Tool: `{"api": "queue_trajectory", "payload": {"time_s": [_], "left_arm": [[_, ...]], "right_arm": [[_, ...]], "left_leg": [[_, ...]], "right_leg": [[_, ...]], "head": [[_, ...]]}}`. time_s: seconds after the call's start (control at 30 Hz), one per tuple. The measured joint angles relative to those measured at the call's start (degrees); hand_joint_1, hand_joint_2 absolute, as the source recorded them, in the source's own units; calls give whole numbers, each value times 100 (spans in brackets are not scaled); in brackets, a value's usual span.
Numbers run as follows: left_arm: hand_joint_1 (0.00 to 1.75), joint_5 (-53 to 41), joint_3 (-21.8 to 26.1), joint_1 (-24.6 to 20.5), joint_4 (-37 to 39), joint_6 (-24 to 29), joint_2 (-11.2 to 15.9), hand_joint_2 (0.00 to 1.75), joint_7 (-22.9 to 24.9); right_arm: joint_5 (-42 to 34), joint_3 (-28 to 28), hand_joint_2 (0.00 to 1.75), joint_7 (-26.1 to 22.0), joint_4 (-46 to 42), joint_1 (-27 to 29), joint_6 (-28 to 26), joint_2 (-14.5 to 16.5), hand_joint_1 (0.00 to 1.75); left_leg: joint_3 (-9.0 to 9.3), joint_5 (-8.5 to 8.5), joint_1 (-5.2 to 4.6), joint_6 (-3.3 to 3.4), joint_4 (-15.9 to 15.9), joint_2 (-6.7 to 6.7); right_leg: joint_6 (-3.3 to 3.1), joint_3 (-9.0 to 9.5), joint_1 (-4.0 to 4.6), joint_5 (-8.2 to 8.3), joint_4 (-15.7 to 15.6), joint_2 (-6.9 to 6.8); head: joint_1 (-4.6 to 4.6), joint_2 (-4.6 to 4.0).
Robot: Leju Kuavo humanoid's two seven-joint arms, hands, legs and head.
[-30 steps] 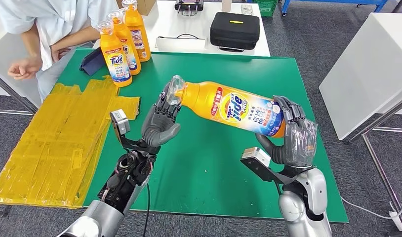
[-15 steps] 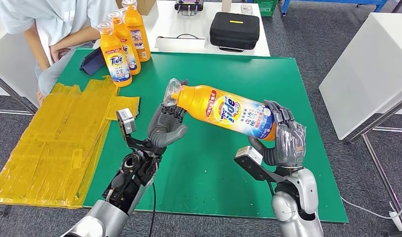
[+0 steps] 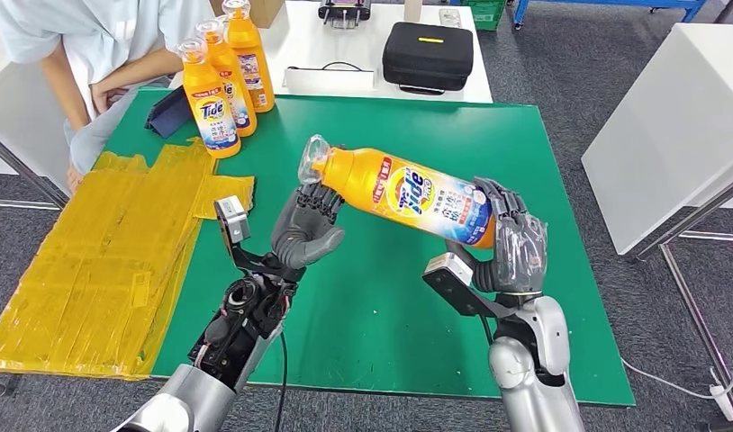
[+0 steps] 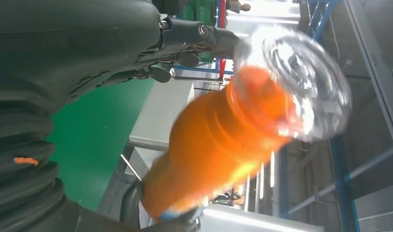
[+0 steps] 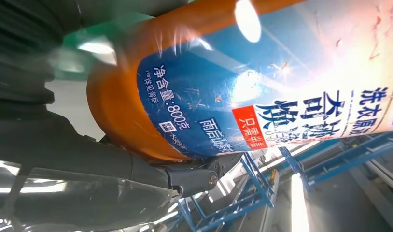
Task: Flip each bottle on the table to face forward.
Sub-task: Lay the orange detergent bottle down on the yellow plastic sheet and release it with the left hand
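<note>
An orange Tide bottle [image 3: 408, 193] hangs tilted in the air over the green table [image 3: 390, 315], clear cap pointing back left, label up. My right hand [image 3: 511, 247] grips its base; the blue label [image 5: 262, 82] lies against that hand [image 5: 64, 154] in the right wrist view. My left hand [image 3: 307, 229] is open by the neck. In the left wrist view the bottle [image 4: 218, 145] lies between that hand's fingers [image 4: 199, 34] and thumb. Three more orange bottles [image 3: 210, 103] stand upright at the table's back left corner.
Yellow plastic sheets [image 3: 93, 261] cover the table's left edge. A person [image 3: 93, 45] sits at the back left beside the standing bottles. A black case [image 3: 428, 56] lies on the white table behind. Another white table [image 3: 678, 117] stands to the right.
The bottle and my right hand have moved left. The person's hand at the far left has drawn back.
</note>
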Motion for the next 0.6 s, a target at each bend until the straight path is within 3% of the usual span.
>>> {"api": "queue_trajectory", "payload": {"time_s": [0.6], "left_arm": [[0,141,-137,-111,2,66,-21,175,44]], "right_arm": [[-114,-231,175,271,2731,-2137,-832,152,175]], "left_leg": [[1,4,0,2,1,-2]], "right_leg": [[1,0,0,2,2,0]], "head": [[0,0]]}}
